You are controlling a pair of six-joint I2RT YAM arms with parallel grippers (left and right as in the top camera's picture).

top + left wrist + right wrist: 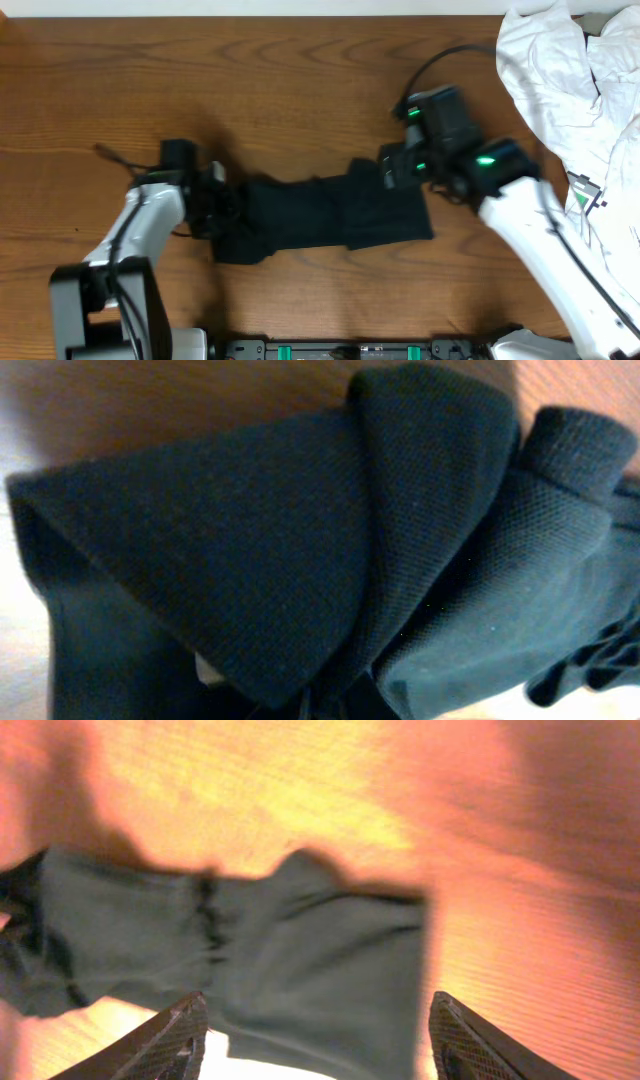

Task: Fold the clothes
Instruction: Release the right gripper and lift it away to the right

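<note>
A black garment (pixel 330 215) lies crumpled and partly folded across the middle of the wooden table. My left gripper (pixel 215 200) is at its left end. In the left wrist view the black fabric (pixel 300 540) fills the frame and bunches toward the bottom centre, hiding the fingers, so the gripper looks shut on it. My right gripper (pixel 400 168) hovers over the garment's upper right corner. In the right wrist view its fingers (pixel 320 1045) are spread wide and empty above the garment (pixel 300 960).
A pile of white clothes (pixel 570 80) lies at the table's back right corner, close to my right arm. Bare wooden table (pixel 200 70) lies behind and left of the garment. A control panel runs along the front edge (pixel 350 350).
</note>
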